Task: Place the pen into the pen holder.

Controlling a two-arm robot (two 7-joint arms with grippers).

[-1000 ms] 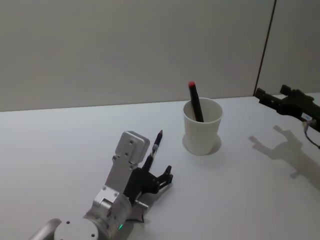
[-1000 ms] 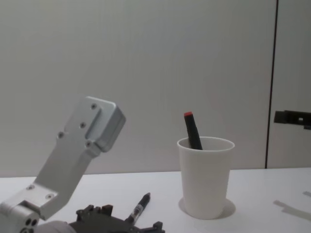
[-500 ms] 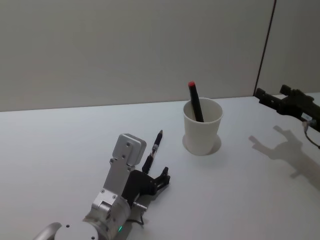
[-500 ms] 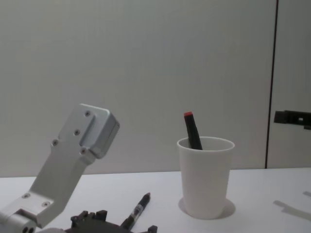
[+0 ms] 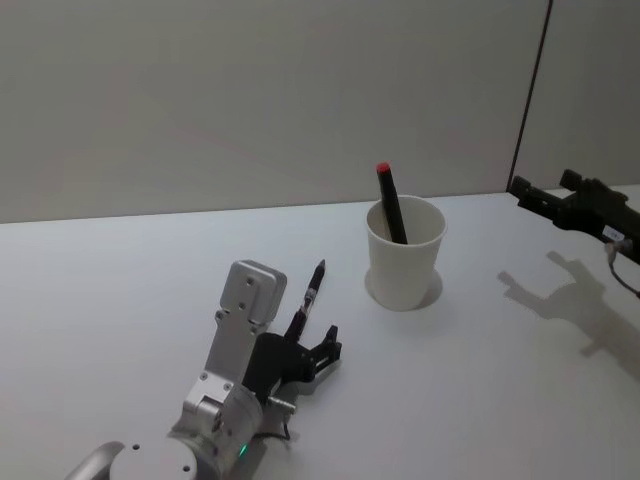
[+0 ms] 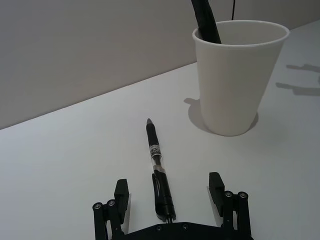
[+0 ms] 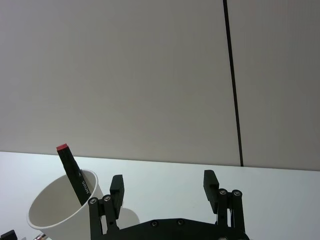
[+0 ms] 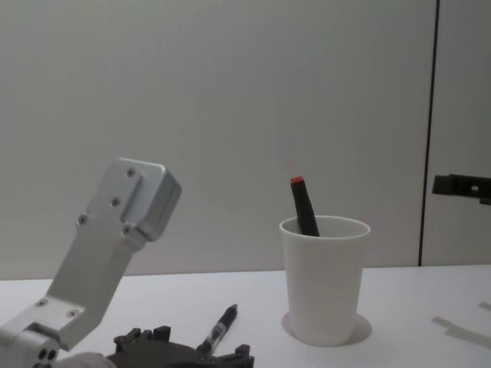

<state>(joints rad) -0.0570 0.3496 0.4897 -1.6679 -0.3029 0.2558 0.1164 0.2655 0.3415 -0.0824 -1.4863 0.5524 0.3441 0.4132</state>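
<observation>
A white table [image 5: 110, 290] stands against a plain grey wall. Nearest, on the left, the robot's left gripper [image 6: 169, 184] is low over the tabletop, with its silver wrist block raised behind it. Its two black fingers [image 6: 121, 189] are spread wide and grasp nothing. A black pen [image 6: 156, 161] lies flat on the table between them, its near end in the gap with clear space on either side. The pen's tip points away from the gripper.

Farther back and right of the pen, apart from it, the pen holder [image 5: 405, 262] stands upright. It is a plain white paper cup with a rolled rim. A black marker with a red tip [image 5: 389, 203] leans inside it, its top showing above the rim.

Farther right, near the table's right edge, the right gripper [image 7: 163, 179] hangs above the surface. Its fingers are also spread apart and it holds nothing. Its shadow falls on the table below.
</observation>
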